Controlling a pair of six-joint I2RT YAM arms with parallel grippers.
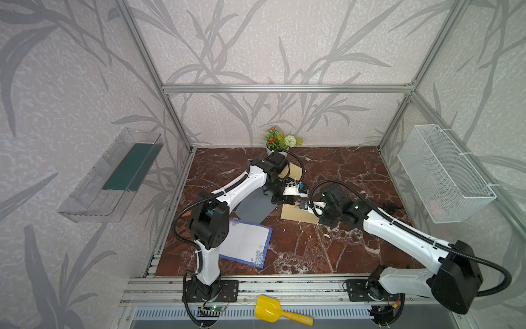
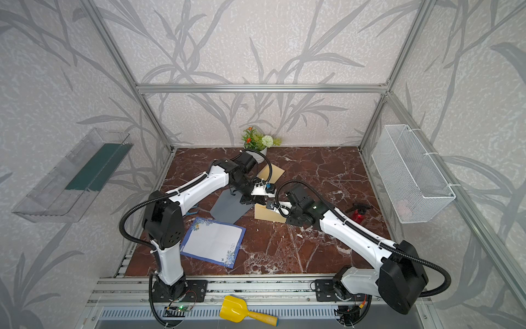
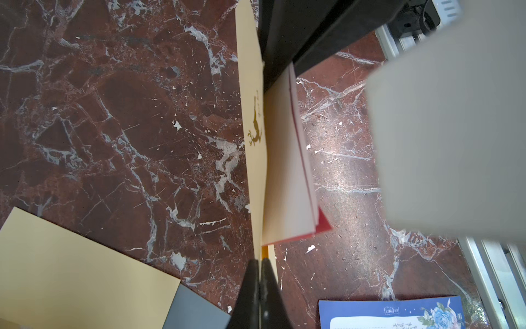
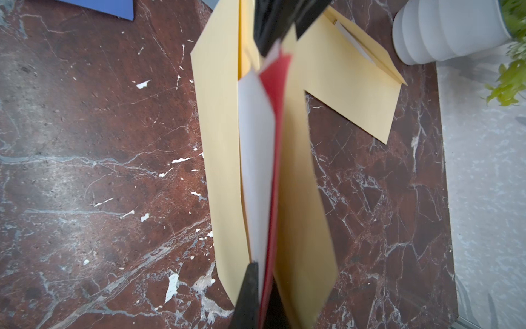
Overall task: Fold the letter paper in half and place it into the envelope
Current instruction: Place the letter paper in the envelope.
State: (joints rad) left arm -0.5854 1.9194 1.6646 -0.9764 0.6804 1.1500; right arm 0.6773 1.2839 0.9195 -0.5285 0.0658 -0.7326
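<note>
A tan envelope (image 4: 222, 142) with a gold deer mark (image 3: 255, 125) stands open on edge above the marble table. My left gripper (image 3: 259, 261) is shut on one end of its wall. A folded letter paper (image 4: 256, 159), white inside and red outside, sits between the envelope's two walls. My right gripper (image 4: 263, 273) is shut on the paper's near end. In both top views the two grippers (image 1: 280, 200) (image 1: 299, 206) meet tip to tip over the envelope (image 1: 296, 218) at the table's middle.
A blue-bordered sheet (image 1: 247, 245) and a grey sheet (image 1: 256, 209) lie front left. A second envelope (image 4: 350, 85) holding white paper lies by the plant pot (image 4: 444, 28). A red spray bottle (image 2: 359, 213) stands at the right. A wire basket (image 1: 444, 173) hangs on the right wall.
</note>
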